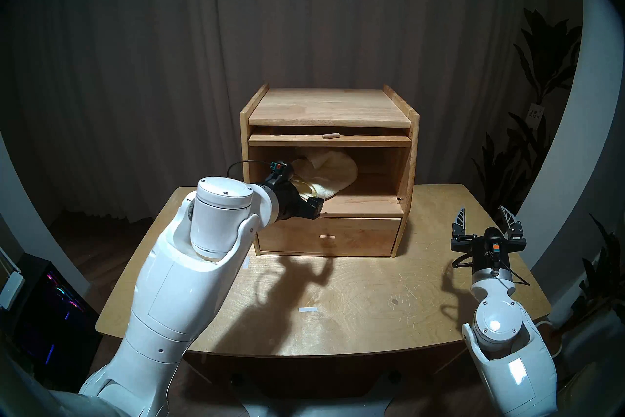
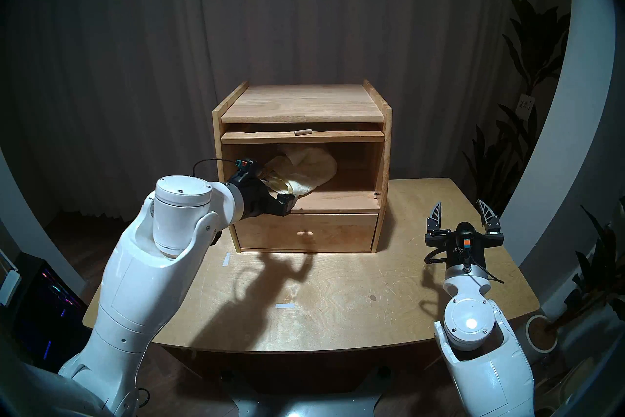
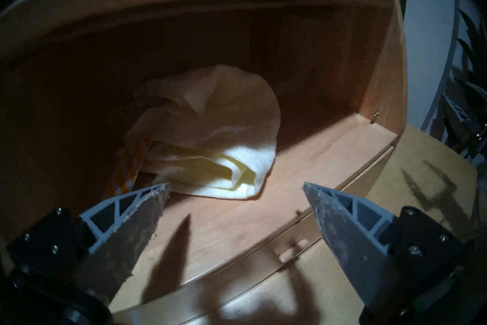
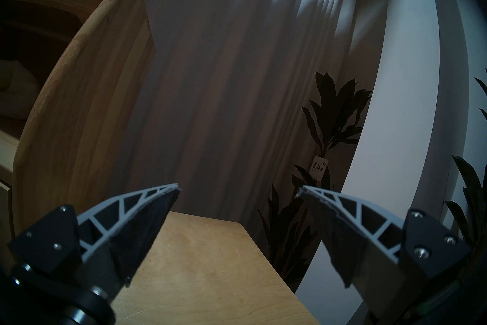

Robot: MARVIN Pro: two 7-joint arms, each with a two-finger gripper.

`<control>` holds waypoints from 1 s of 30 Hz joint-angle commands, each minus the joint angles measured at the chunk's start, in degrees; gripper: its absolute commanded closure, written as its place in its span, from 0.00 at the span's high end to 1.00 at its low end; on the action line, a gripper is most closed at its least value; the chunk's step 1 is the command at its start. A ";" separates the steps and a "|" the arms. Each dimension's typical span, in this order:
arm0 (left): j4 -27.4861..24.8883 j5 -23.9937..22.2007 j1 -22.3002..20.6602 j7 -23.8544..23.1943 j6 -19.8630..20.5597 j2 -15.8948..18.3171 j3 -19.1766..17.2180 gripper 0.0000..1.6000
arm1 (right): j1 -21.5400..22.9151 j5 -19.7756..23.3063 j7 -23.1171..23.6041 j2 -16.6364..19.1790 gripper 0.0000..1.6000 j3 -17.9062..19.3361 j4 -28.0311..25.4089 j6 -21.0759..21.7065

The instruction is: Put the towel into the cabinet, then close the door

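Toward the far edge of the table (image 1: 355, 311), about midway along it, stands the cabinet (image 1: 411, 152) with its large compartment uncovered. Inside that compartment the towel (image 1: 333, 174) lies crumpled in a loose heap on the left half of the floor, with one folded edge close to the front lip. Above the opening the door (image 1: 329, 140) lies flat, slid back into a slot under the top board, only its front edge and small peg knob (image 1: 330, 135) showing. Below, the drawer (image 1: 355, 235) is pushed in.

At the compartment's left front corner, the left gripper (image 3: 235, 188) sits with its fingers spread wide and nothing between them; the left fingertip is just beside the towel's near edge, though whether it touches is unclear. Near the table's right edge, the right gripper (image 1: 484, 216) hangs above the surface, well apart from the cabinet, jaws wide apart and empty.
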 commanded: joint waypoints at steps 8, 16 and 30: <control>-11.93 -6.80 -4.98 -6.67 -4.13 2.03 -13.22 1.00 | 0.46 0.05 -0.17 0.24 1.00 -0.07 -0.21 -0.19; -18.37 -8.80 -6.38 -7.72 -5.73 3.76 -21.40 1.00 | 0.59 0.14 -0.34 0.35 1.00 -0.19 -0.01 -0.23; -12.00 0.52 5.75 5.53 -4.71 4.05 -34.54 1.00 | 3.24 0.71 -0.52 0.35 1.00 -0.88 -2.23 -0.78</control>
